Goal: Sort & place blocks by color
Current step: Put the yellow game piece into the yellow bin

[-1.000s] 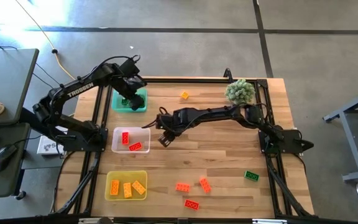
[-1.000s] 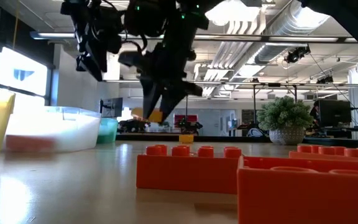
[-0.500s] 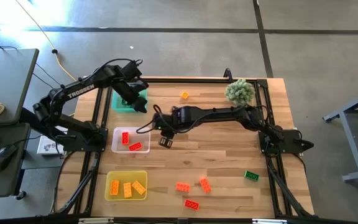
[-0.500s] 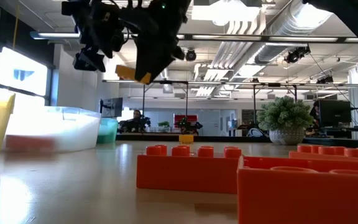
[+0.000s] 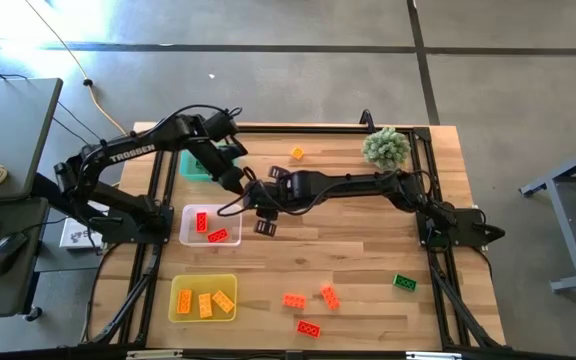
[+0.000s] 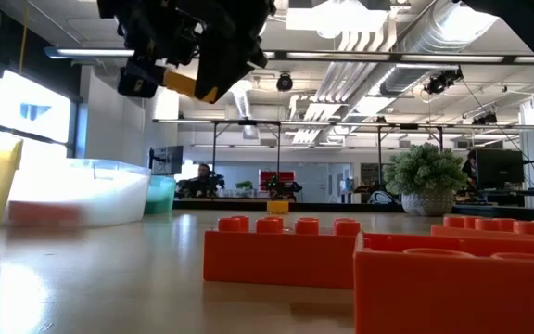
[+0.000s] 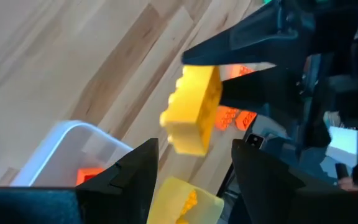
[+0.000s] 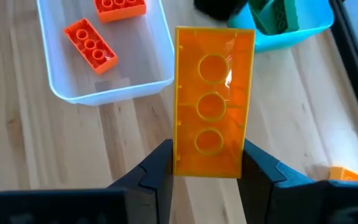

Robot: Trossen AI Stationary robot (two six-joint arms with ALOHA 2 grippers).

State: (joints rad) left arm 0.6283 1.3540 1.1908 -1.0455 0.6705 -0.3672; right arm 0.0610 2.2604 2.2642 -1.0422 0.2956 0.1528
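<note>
My right gripper (image 5: 261, 200) hangs above the table next to the clear tray (image 5: 230, 212) and is shut on an orange-yellow block (image 8: 214, 102), which also shows in the low view (image 6: 185, 83). My left gripper (image 5: 230, 172) is open and reaches from the green tray (image 5: 190, 167) toward that block. In its wrist view its fingers (image 7: 194, 171) stand just short of the block (image 7: 192, 111), apart from it. The clear tray holds two red blocks (image 8: 89, 43). A green block (image 8: 278, 15) lies in the green tray. My right gripper pinches the orange-yellow block between its two fingers (image 8: 157, 168), one on each long side near one end (image 8: 186, 163). The fingers come slanting down from the table's right. The block is lifted clear of the table, its hollow underside toward the wrist camera.
The yellow tray (image 5: 180, 312) at the near left holds three orange-yellow blocks. Loose blocks lie at the near side: two orange (image 5: 293, 299), (image 5: 329, 296), one red (image 5: 309, 327), one green (image 5: 405, 283). Another orange-yellow block (image 5: 297, 153) and a plant (image 5: 385, 146) sit near the far edge.
My right gripper has risen well above the table with the orange-yellow block and shifted a little toward the table's left. My left gripper has swung from over the green tray toward the right and near side, closing in on the right gripper.
</note>
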